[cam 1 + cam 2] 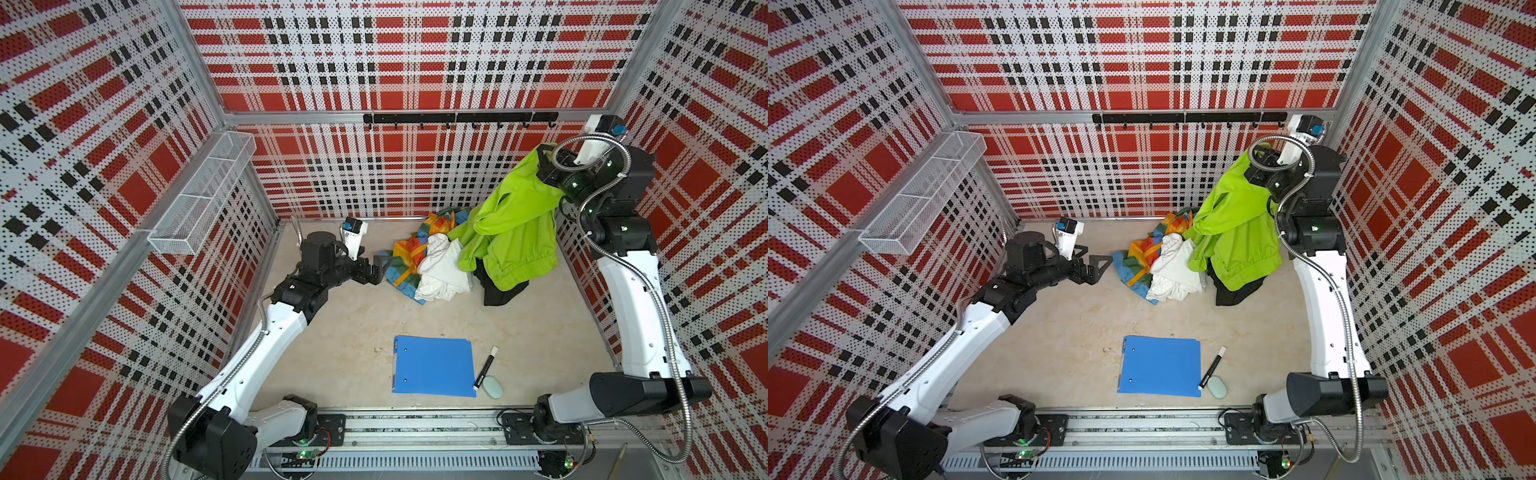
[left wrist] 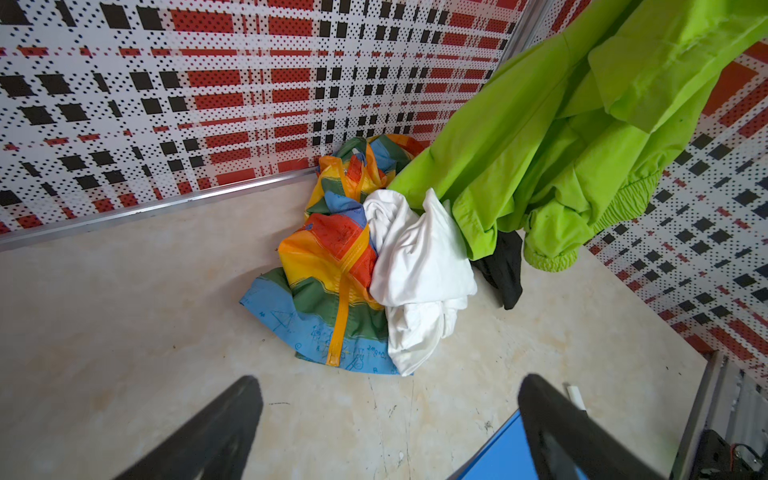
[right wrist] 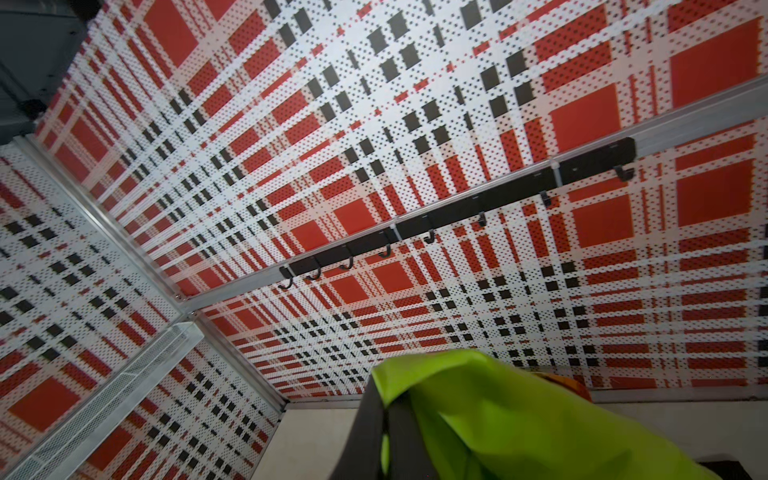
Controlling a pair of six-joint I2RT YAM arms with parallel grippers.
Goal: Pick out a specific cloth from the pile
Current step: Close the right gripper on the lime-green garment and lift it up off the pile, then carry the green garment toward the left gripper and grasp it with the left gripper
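1. Perforated walls (image 1: 415, 54) checked in red, black and white close in a beige table (image 1: 353, 332). A black hook rail (image 1: 457, 117) runs along the back wall and a white wire basket (image 1: 203, 195) hangs on the left one.
2. We find the pile (image 1: 440, 266) at the far side of the table, close to the back wall. It holds a rainbow striped cloth (image 1: 409, 253) on the left, a white cloth (image 1: 442, 270) touching it, and a black cloth (image 1: 500, 291) on the right.
3. The right gripper (image 1: 542, 156) is raised high beside the right wall, jaws pinched together on the top of the cloth (image 1: 515, 216), the lime green garment.
4. The cloth hangs from that grip in long folds. Its elastic hem hangs over the black cloth and one fold lies against the white cloth. We can see that it is not clear of the pile.
5. The left gripper (image 1: 376, 268) is well above the table, just left of the rainbow striped cloth, with its jaws wide apart and nothing between them. In the left wrist view its fingers (image 2: 216, 428) frame the pile.
6. Near the front lies a blue folder (image 1: 434, 365), with a marker (image 1: 486, 368) along its right edge and a pale green oval (image 1: 493, 386) beside the marker's near end.
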